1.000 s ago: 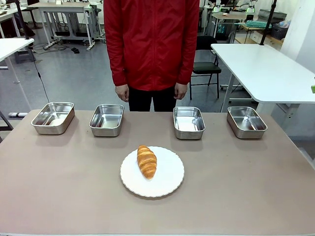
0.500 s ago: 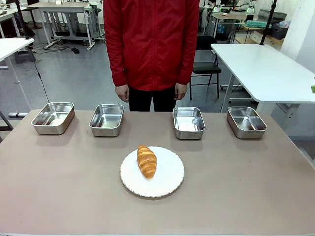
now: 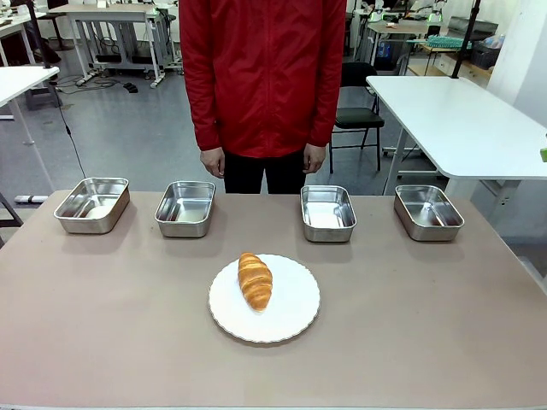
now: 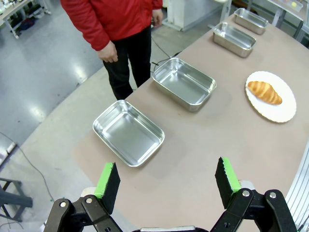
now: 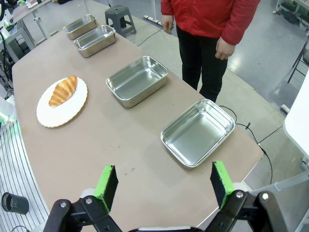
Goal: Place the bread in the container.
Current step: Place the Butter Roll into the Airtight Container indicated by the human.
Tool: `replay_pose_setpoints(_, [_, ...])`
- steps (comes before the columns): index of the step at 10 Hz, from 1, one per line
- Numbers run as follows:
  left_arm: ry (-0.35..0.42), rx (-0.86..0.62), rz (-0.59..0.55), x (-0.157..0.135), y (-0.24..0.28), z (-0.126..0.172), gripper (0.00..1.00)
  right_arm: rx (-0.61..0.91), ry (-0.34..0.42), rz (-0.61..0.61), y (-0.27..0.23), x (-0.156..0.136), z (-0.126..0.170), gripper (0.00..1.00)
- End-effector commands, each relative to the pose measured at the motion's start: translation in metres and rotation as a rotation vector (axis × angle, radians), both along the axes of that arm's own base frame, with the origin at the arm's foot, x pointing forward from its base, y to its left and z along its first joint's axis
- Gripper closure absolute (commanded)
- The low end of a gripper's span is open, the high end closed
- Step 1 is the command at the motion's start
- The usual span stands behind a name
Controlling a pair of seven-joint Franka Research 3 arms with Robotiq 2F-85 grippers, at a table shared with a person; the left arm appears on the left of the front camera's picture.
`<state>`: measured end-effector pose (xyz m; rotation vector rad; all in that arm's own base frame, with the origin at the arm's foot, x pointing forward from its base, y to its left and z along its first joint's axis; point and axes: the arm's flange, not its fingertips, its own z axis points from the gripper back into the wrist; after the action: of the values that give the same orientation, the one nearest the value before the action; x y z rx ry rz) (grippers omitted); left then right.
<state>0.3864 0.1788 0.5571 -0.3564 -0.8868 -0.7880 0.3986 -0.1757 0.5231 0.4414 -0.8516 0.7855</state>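
- The bread [image 3: 255,281] lies at the front view's centre, on the white plate [image 3: 295,323], left of the plate's middle.
- Four steel containers [image 3: 327,213] sit in a row above it.
- Left gripper [image 4: 167,182] and right gripper [image 5: 164,183]: jaws wide apart, low in their wrist views.

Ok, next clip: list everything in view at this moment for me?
bread: one, golden-brown, lying on the plate
plate: one, white, mid-table
pans: four, shiny steel, empty, in a row along the far edge
table: one, grey-brown
person: one, red jacket, standing at the far side, hands down
left claw: black, green pads, open, above the table
right claw: black, green pads, open, above the table
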Motion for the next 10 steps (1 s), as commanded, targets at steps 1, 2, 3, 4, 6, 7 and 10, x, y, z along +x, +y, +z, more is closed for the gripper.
replay_pose_setpoints(1, [-0.002,-0.003,0.001,-0.0010,0.0010,0.0003,0.00,0.010,-0.012,0.003,0.0012,0.0006,-0.0011,0.00])
replay_pose_setpoints(2, [-0.002,-0.003,0.001,-0.0010,0.0010,0.0003,0.00,0.010,-0.012,0.003,0.0012,0.0006,-0.0011,0.00])
replay_pose_setpoints(3, [-0.002,-0.003,0.001,-0.0010,0.0010,0.0003,0.00,0.010,-0.012,0.003,0.0012,0.0006,-0.0011,0.00])
replay_pose_setpoints(4, [-0.002,-0.003,0.001,-0.0010,0.0010,0.0003,0.00,0.010,-0.012,0.003,0.0012,0.0006,-0.0011,0.00])
replay_pose_setpoints(6, [-0.002,-0.003,0.001,-0.0010,0.0010,0.0003,0.00,0.010,-0.012,0.003,0.0012,0.0006,-0.0011,0.00])
replay_pose_setpoints(7, [-0.002,-0.003,0.001,-0.0010,0.0010,0.0003,0.00,0.010,-0.012,0.003,0.0012,0.0006,-0.0011,0.00])
replay_pose_setpoints(10, [-0.002,-0.003,0.001,-0.0010,0.0010,0.0003,0.00,0.010,-0.012,0.003,0.0012,0.0006,-0.0011,0.00])
